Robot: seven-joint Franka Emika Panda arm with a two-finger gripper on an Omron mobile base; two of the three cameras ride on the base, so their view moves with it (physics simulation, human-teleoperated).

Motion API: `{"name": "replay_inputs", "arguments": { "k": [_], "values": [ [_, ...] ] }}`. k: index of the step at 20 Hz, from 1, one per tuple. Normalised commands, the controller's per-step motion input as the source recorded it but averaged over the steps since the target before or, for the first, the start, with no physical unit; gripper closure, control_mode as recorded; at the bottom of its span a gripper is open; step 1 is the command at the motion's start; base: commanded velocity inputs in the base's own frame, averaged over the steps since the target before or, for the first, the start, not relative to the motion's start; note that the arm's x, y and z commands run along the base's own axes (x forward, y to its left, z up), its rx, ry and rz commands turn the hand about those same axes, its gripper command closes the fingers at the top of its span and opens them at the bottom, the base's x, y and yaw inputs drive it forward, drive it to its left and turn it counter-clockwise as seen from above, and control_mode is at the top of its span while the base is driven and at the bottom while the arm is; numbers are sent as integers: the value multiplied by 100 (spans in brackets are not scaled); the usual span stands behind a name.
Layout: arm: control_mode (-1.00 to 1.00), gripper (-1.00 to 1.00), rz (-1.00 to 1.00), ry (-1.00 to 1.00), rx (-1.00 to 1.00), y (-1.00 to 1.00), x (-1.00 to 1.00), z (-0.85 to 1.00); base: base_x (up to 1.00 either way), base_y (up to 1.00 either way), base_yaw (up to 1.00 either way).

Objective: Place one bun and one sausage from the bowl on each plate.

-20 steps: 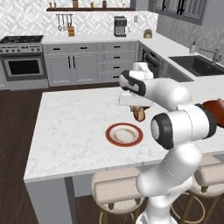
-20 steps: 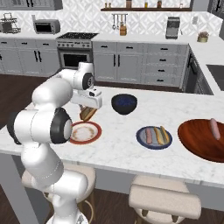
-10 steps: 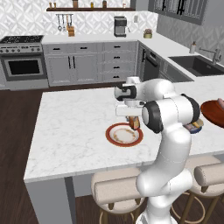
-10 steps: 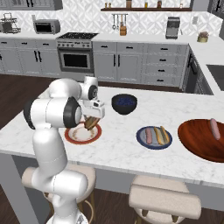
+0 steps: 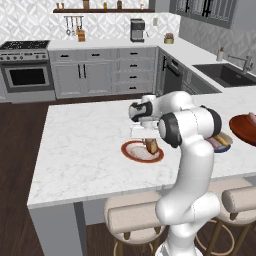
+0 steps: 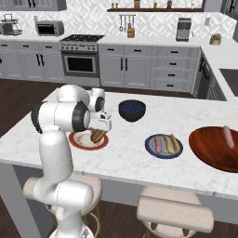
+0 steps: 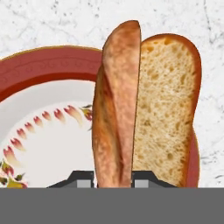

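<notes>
Split golden-brown bun (image 7: 144,109) clamped in the gripper (image 7: 113,179), over the orange-red-rimmed white plate (image 7: 39,127).
Long axis along the fingers, toward 12 o'clock; it hangs lower than before, near the plate's 3 o'clock rim.

A glossy white arm (image 5: 187,165) of rounded segments with dark joint rings.

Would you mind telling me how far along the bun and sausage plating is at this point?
The slate-blue plate already carries a bun and a sausage, so it looks done. In hand: the gripper is shut on a split bun just over the white plate with the orange-red rim, not yet released. Left: a sausage lies in the reddish-brown bowl, to go onto that plate.
</notes>
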Motion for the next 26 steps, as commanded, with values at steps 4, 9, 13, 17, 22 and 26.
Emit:
{"name": "replay_inputs", "arguments": {
  "k": [4,9,13,17,22,26],
  "values": [
    [-100,100,2,6,0,5,0,-21,0,0,0],
    [-100,100,0,0,0,0,0,0,0,0,0],
    [-100,100,0,0,0,0,0,0,0,0,0],
    [-100,-100,0,0,0,0,0,0,0,0,0],
    [-100,-100,0,0,0,0,0,0,0,0,0],
    [-100,-100,0,0,0,0,0,0,0,0,0]
  ]
}}
